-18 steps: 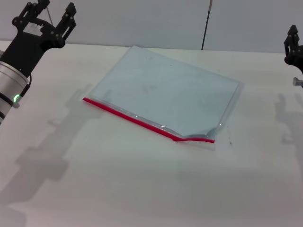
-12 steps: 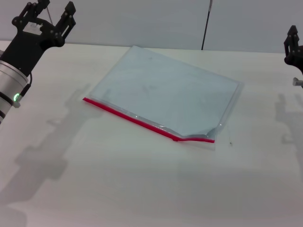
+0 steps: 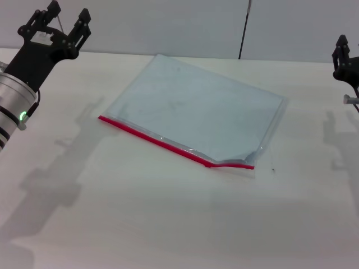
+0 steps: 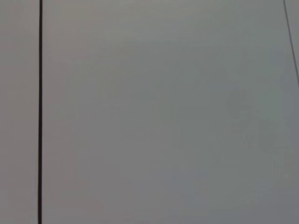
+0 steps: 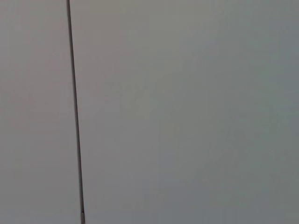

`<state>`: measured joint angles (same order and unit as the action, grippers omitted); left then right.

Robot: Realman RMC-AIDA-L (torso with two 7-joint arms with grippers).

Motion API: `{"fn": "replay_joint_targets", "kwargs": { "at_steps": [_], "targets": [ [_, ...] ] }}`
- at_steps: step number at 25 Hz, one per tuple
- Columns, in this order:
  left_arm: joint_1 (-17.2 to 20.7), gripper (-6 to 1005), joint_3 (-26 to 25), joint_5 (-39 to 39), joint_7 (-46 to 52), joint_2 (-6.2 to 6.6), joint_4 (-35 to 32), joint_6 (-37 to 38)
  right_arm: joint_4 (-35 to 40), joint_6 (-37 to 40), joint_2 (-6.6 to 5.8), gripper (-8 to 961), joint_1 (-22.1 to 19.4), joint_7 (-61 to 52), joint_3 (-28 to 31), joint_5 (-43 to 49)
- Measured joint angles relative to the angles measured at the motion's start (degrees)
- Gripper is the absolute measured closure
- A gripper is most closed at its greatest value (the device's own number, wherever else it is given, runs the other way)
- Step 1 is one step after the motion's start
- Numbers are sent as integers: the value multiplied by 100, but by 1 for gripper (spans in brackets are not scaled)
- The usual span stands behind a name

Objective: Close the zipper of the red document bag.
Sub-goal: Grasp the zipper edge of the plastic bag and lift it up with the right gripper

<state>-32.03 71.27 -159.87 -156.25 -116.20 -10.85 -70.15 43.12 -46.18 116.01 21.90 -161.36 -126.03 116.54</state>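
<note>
The red document bag (image 3: 196, 109) lies flat on the white table in the head view, a translucent pale blue-grey pouch turned at an angle. Its zipper (image 3: 168, 144) is the thin red strip along the near long edge, with a small kink near its right end. My left gripper (image 3: 68, 19) hangs raised at the far left, well clear of the bag, its fingers spread open and empty. At the far right edge, only part of my right gripper (image 3: 341, 51) shows, also raised and away from the bag. Both wrist views show only a plain grey wall.
The white table (image 3: 168, 224) stretches wide in front of the bag. A grey wall with a thin dark vertical seam (image 3: 245, 28) stands behind the table's far edge.
My left gripper has shifted slightly down and to the right. My right gripper has edged a little downward. The bag has not moved.
</note>
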Motion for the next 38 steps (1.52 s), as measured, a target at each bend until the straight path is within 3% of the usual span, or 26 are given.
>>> {"fn": "replay_joint_targets", "kwargs": {
  "at_steps": [4, 8, 11, 16, 19, 28, 34, 38],
  "targets": [
    [-10, 326, 19, 9, 2, 1, 0, 138, 10, 204, -17, 515, 35, 0, 0, 26],
    [-75, 327, 98, 158, 39, 17, -7, 414, 193, 1014, -118, 515, 163, 4, 2, 69],
    [-135, 328, 105, 252, 119, 18, -15, 600, 595, 1512, -315, 514, 147, 22, -23, 95],
    [-199, 329, 106, 473, 263, 53, -51, 850, 1556, 2864, -788, 514, 97, 13, -1, 447],
    [-226, 330, 106, 538, 336, 54, -58, 930, 1939, 3518, -956, 513, 115, 19, 27, 629],
    [-219, 332, 103, 554, 490, 120, -66, 934, 2947, 4787, -1084, 508, -100, 127, 249, 1239],
    [-221, 333, 106, 554, 510, 136, -67, 934, 3464, 4882, -1131, 509, -251, 192, 291, 1266],
    [-251, 334, 106, 554, 522, 136, -67, 933, 3524, 4856, -1087, 509, -262, 169, 513, 1209]
  ]
}}
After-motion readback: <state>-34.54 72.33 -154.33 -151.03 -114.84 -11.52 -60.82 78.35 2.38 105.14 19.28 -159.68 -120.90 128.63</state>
